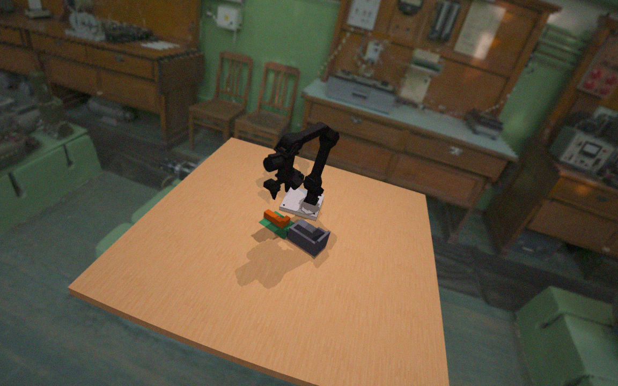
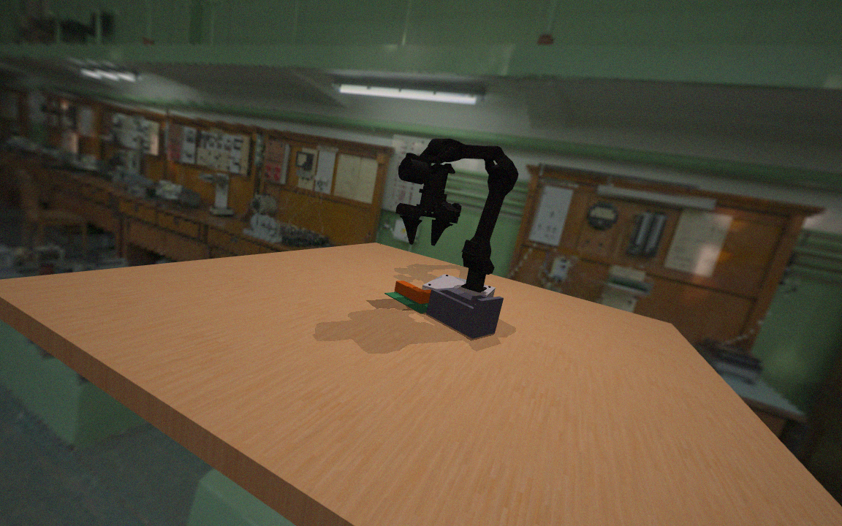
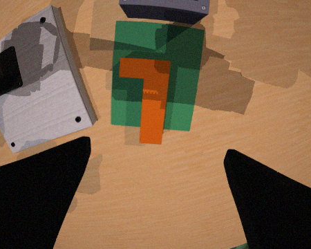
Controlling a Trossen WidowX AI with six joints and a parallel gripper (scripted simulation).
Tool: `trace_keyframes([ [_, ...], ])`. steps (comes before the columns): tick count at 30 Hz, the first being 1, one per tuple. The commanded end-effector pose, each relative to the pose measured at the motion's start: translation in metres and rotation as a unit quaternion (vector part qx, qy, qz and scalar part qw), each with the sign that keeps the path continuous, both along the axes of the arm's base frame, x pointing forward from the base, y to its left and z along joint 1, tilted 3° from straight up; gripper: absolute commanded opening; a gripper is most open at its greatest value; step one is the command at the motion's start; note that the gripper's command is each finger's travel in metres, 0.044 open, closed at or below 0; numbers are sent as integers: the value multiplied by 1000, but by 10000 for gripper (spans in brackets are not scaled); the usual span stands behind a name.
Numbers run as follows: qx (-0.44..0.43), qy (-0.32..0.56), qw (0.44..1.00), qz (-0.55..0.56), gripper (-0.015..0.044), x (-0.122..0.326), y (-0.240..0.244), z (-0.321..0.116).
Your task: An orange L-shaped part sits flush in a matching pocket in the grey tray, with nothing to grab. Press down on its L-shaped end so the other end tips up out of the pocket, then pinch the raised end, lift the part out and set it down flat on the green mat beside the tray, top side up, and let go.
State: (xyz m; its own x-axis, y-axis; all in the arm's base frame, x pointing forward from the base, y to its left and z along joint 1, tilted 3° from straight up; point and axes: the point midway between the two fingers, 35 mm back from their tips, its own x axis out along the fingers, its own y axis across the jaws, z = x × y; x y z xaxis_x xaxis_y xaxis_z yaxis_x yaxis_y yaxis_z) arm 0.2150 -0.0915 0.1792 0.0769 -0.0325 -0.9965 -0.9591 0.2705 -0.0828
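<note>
The orange L-shaped part [image 1: 277, 219] [image 2: 412, 292] [image 3: 152, 119] lies flat on the green mat [image 1: 272, 229] [image 2: 404, 300] [image 3: 138, 32]. Its L-shaped end is toward the tray and its long straight end reaches past the mat's far edge in the wrist view. Which face is up is hard to tell. The grey tray [image 1: 304, 239] [image 2: 463, 315] [image 3: 162, 10] stands beside the mat; its pocket looks empty in the top view. My gripper [image 1: 280, 193] [image 2: 422, 244] [image 3: 159, 151] is wide open and empty, above the part and apart from it.
The pale base plate [image 1: 290, 200] [image 2: 444, 282] [image 3: 45, 104] of the arm lies close beside the mat. The wooden table [image 1: 196, 268] [image 2: 247, 366] [image 3: 155, 214] carries everything, and arm shadows fall across the mat and tabletop.
</note>
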Motion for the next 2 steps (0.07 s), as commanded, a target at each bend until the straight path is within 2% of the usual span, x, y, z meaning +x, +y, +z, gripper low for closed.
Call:
trace_keyframes([
  [1,0,-1,1000,0,400,0,0,0],
  [2,0,-1,1000,0,400,0,0,0],
])
